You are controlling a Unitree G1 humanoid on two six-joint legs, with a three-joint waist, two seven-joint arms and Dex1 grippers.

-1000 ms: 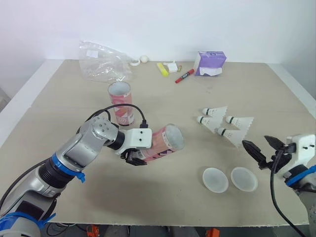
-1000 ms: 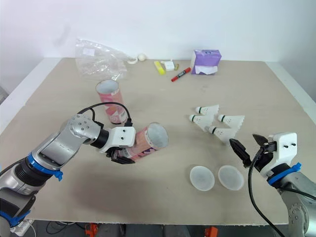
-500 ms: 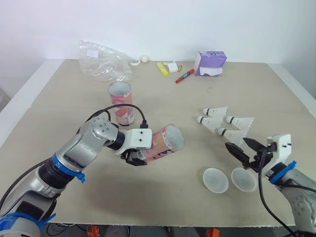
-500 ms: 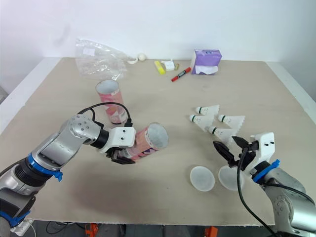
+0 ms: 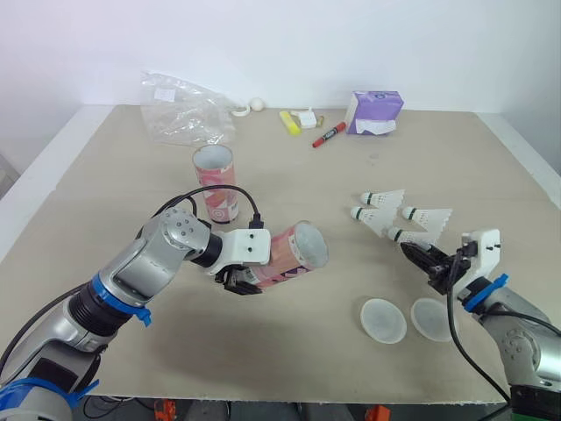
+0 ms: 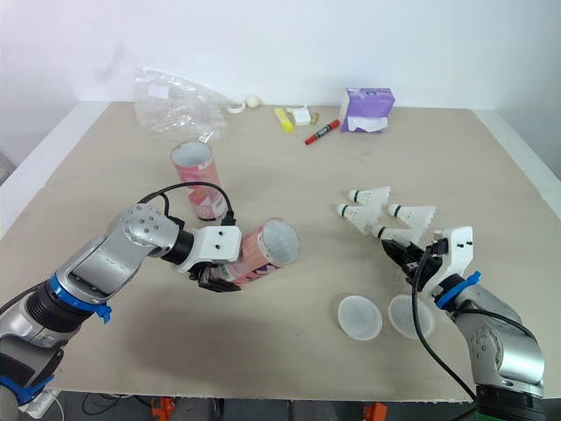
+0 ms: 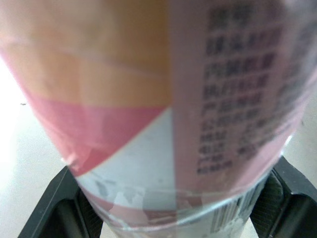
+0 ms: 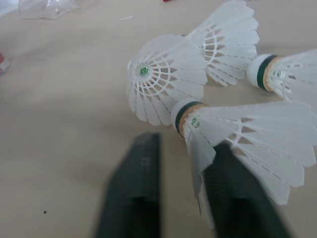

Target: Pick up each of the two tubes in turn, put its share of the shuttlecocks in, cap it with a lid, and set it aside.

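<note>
With left claw (image 5: 238,279) clamped round the pink tube (image 5: 294,253), holds it tilted above the table (image 5: 123,197), mouth turned toward the shuttlecocks. With right claw (image 5: 419,260) closing, sits low at the nearest shuttlecock (image 5: 412,239), feather skirt touching one finger, cork just past the tips. Probably loading the first tube: calls for closing on that shuttlecock, lifting, then carrying it left into the mouth.

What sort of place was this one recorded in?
Probably a lab or test bench: a bare beige tabletop against a plain white wall, staged props (shuttlecocks, two lids, pink tubes), and stray clutter at the far edge, a red marker and a purple tissue pack.
</note>
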